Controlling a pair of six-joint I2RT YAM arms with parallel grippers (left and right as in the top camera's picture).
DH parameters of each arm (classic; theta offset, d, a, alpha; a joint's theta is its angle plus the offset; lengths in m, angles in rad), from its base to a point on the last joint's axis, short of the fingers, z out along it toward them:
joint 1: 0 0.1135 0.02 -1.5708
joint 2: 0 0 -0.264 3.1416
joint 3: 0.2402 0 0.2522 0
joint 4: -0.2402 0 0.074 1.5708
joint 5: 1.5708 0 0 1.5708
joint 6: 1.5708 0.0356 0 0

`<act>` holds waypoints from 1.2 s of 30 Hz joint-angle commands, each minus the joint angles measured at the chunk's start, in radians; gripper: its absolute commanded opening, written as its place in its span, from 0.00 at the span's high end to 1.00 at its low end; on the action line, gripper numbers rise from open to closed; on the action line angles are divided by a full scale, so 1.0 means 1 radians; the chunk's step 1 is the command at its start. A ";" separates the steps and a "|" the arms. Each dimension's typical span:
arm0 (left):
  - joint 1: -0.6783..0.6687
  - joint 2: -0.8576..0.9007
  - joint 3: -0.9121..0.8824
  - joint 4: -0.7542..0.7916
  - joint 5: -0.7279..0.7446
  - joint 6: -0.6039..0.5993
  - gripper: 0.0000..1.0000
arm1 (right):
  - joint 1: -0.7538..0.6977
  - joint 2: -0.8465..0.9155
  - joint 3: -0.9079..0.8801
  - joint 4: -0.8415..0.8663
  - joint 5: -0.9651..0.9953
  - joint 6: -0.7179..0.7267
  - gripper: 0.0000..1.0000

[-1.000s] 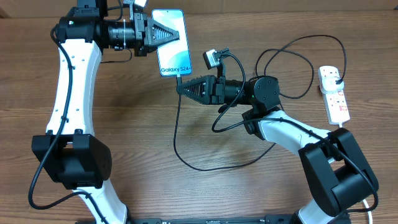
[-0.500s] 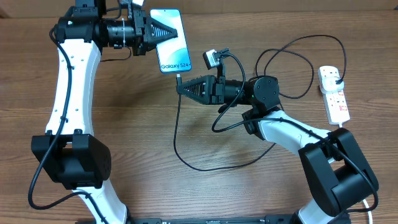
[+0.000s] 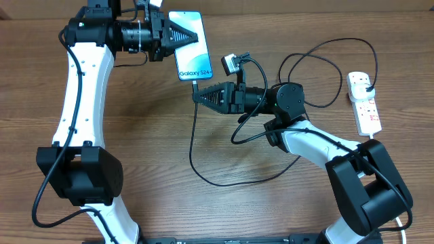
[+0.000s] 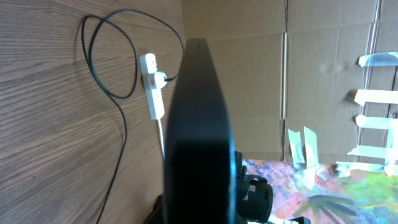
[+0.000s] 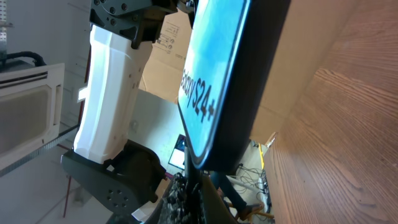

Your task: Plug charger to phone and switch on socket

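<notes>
This looks like a robotics lab bench. Two white-and-black arms (image 3: 80, 85) stand at a wood-grain table (image 3: 149, 196), with taped cardboard panels (image 4: 323, 93) behind it.

Table (image 3: 149, 135) matt wood grain; phone (image 3: 195, 57) glossy screen; socket (image 3: 366, 108) smooth white plastic; charger (image 3: 191, 135) matt black.

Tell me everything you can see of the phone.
The phone is a slim rectangle with rounded corners and dark edges, its light blue screen lit, reading Galaxy S24+ near the bottom. The left gripper holds it off the table, screen up. The charger tip, in the right gripper, meets its bottom edge; whether it's seated is unclear.
</notes>
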 commanded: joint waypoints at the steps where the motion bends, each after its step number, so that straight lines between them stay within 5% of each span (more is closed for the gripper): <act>1: -0.006 -0.019 0.018 0.005 0.027 0.002 0.96 | -0.002 -0.002 0.031 0.006 0.013 0.005 0.96; 36: -0.006 -0.019 0.018 0.000 0.140 0.065 0.96 | -0.002 -0.002 0.031 0.003 0.029 0.005 0.96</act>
